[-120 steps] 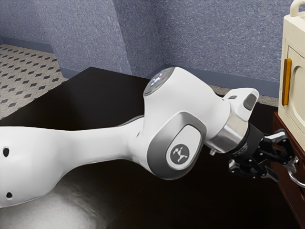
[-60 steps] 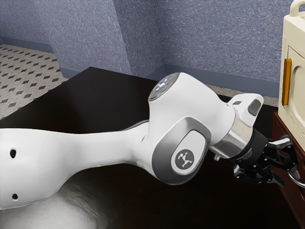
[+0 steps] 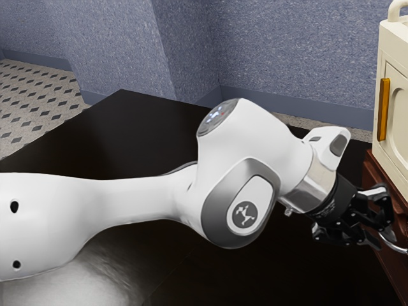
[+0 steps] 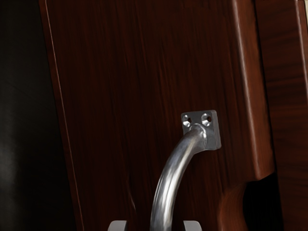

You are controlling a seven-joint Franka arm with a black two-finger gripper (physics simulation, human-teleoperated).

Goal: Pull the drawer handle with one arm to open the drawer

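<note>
OK, metal handle [image 3: 393, 243] is at the lower right of the exterior frame, by the edge, on the dark red-brown drawer front [image 4: 130, 96]. It's a curved bar, fixed at one end by a screwed mounting plate [image 4: 214, 137]; the other end I can't make out. Gripper [image 3: 382, 234] is right at it, lower right too: fingers [image 4: 117, 225] stand apart, one each side of the bar, with a gap seen on both sides, so not clamped. Handling guess: bar is rigid and solidly fixed, not fragile; smooth and round, so pads may slide along it. Drawer looks like solid wood, likely some weight and slide friction. Best hold is mid-bow, clear of the plate, pads square across the bar. Then a steady pull straight out from the front; off-axis load could bind the runners or slip the grip. The drawer looks slightly out from these views. Pull has already begun; keeping it going looks like the next step. Further out: cream cabinet [image 3: 394, 48] with yellow handle [image 3: 384, 109], upper right; white arm [image 3: 140, 194] comes in from the left across the middle, over the black surface [image 3: 95, 140]; blue wall [image 3: 287, 51] behind, up top.
</note>
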